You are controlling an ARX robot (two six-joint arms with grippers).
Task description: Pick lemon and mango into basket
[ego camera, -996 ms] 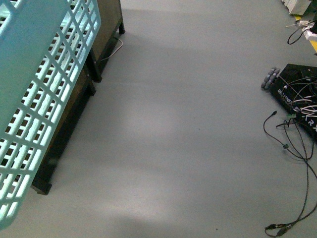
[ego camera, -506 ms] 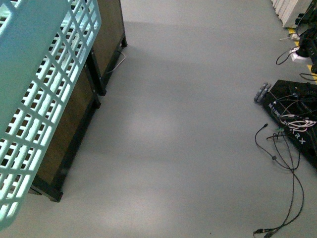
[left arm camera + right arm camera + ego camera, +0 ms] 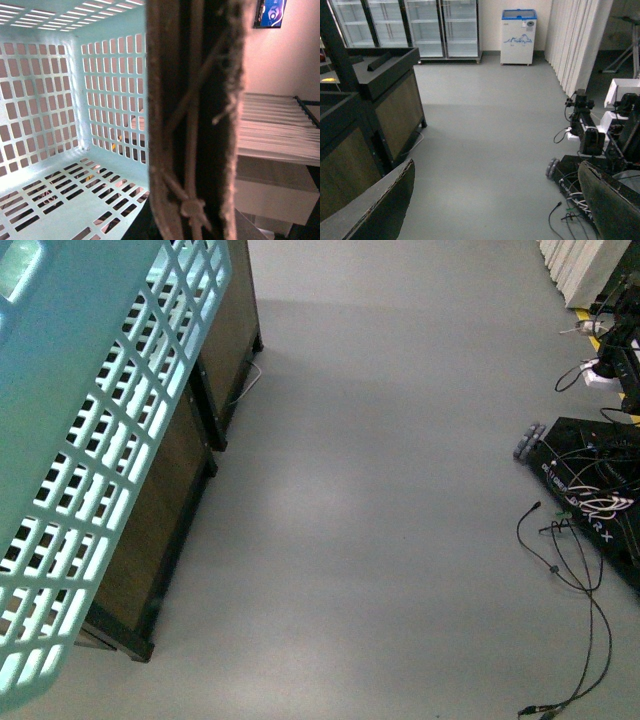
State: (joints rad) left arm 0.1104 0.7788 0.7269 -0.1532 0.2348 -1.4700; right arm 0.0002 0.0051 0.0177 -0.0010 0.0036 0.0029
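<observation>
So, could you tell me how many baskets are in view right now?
1. The light blue basket fills the left of the front view, tilted in front of a dark stand; the left wrist camera looks into it. No other shows.

No arm shows in the front view. The right gripper (image 3: 496, 170) has two dark, flat padded fingers (image 3: 380, 207) with worn pale edges, spread wide apart and holding nothing. The left gripper (image 3: 197, 125) is seen very close as an upright dark padded band with frayed brown edges and loose threads. Its jaw gap is unreadable.
</observation>
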